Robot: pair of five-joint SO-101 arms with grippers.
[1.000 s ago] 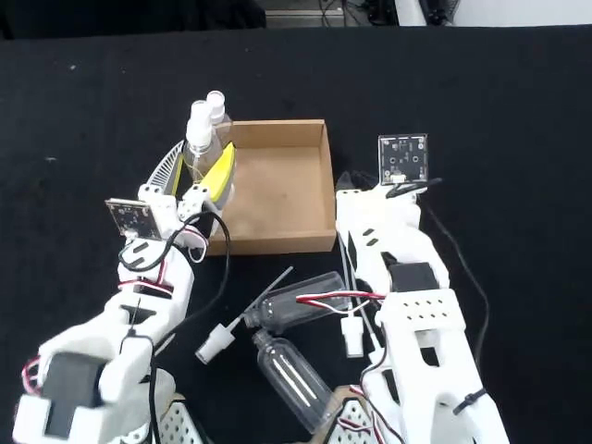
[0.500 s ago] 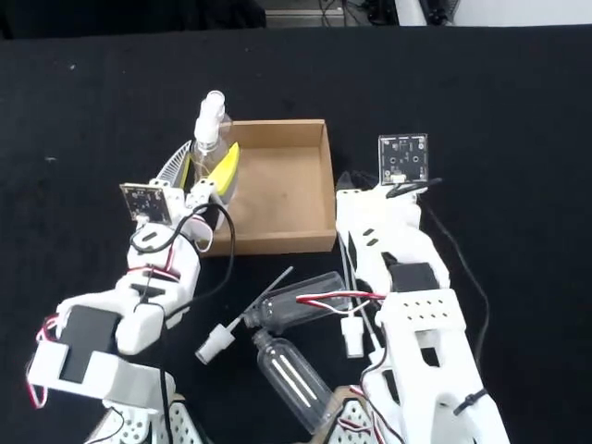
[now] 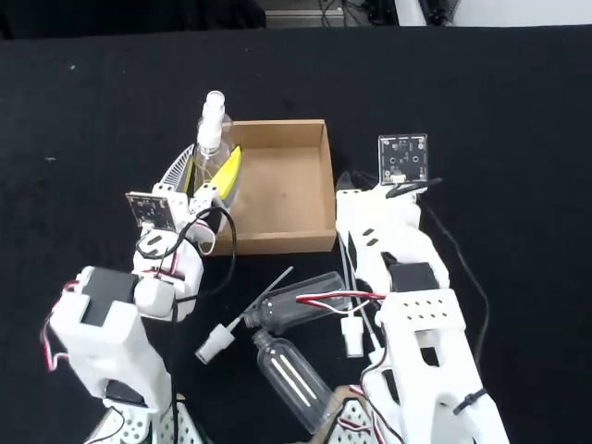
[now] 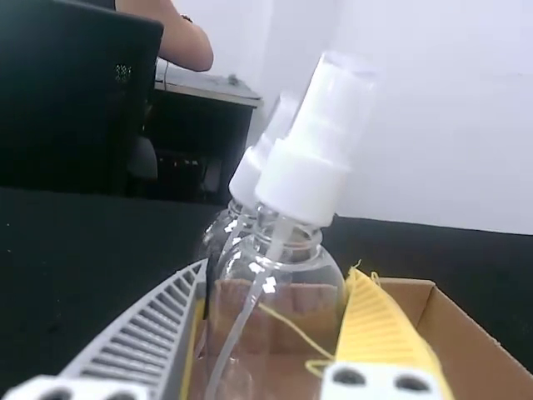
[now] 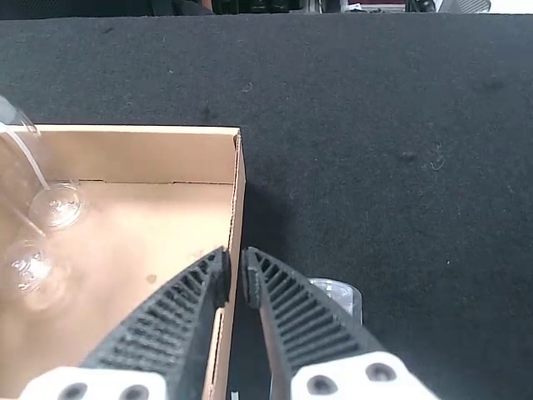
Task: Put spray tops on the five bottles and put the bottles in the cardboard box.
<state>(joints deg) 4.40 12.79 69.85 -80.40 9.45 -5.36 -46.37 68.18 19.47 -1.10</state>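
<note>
— Which way does the bottle lie from the left pincer (image 3: 210, 157)?
— Right between its fingers. The pincer is clamped on the body of a capped spray bottle (image 4: 275, 317) that stands upright, long axis vertical, white spray top (image 4: 312, 167) uppermost
— And against the cardboard box (image 3: 277, 242)?
— At the box's far left corner, close by the left wall. A second capped bottle (image 4: 226, 233) stands just beyond it, touching or nearly so. The right wrist view shows two clear bases inside that wall, but I can't tell whether the held one rests on the box floor
— So what does the coming move turn on?
— My guess is a plain release. The bottle is already upright over its place, so there's nothing to tilt; the fingers need only part without nudging its neighbour
— The right pincer (image 5: 234, 260)?
— All but closed, holding nothing, just outside the box's right wall and above it
— And the rest of the job?
— An uncapped bottle (image 3: 305, 298) lies on the surface (image 3: 499, 111) near the arms, long axis left to right, neck to the left. The other uncapped bottle (image 3: 294, 375) slants nearer. A loose spray top (image 3: 218, 344) lies just left of them, closer to the left arm, and another loose top (image 3: 351, 335) sits by the right arm
</note>
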